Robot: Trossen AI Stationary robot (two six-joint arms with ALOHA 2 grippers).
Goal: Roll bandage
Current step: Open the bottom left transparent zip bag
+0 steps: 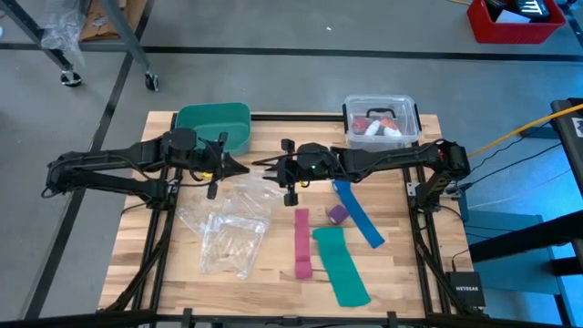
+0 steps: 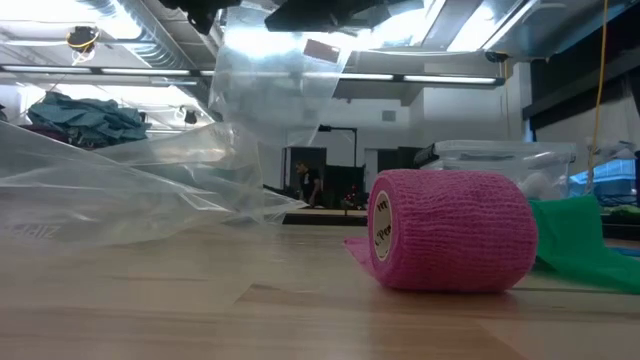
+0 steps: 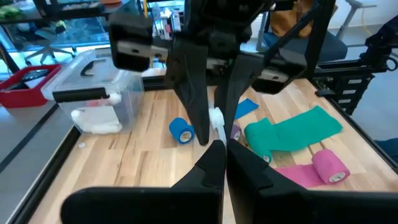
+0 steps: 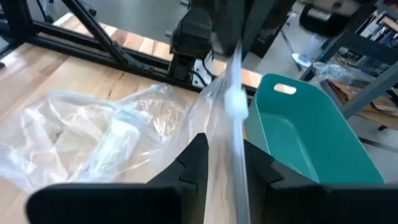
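Note:
The purple bandage (image 1: 338, 214) is a small stubby roll lying on the table right of centre, touched by neither gripper. In the left wrist view only a sliver of it (image 3: 236, 132) shows behind the right arm's finger. My left gripper (image 1: 240, 168) and right gripper (image 1: 270, 169) face each other above the table's middle. The left is shut on a clear plastic bag (image 1: 239, 196); the right is part open around it. The bag hangs below them and its lower part (image 1: 223, 239) lies crumpled on the table. My left gripper pinches the clear bag's upper edge (image 3: 216, 119) between its two shut fingers, coming level from the table's left. The bag hangs below the fingers, lower part on the table. My right gripper has the same upper edge (image 4: 235, 106) between its part-open fingers, coming level from the table's right. The edge runs up between the fingers, and the bag hangs slack below.
A pink strip ending in a roll (image 1: 302, 244), a blue strip (image 1: 357, 211) and a teal strip (image 1: 341, 265) lie near the bandage. A green bin (image 1: 214, 123) and a clear lidded box (image 1: 381, 120) stand at the far edge.

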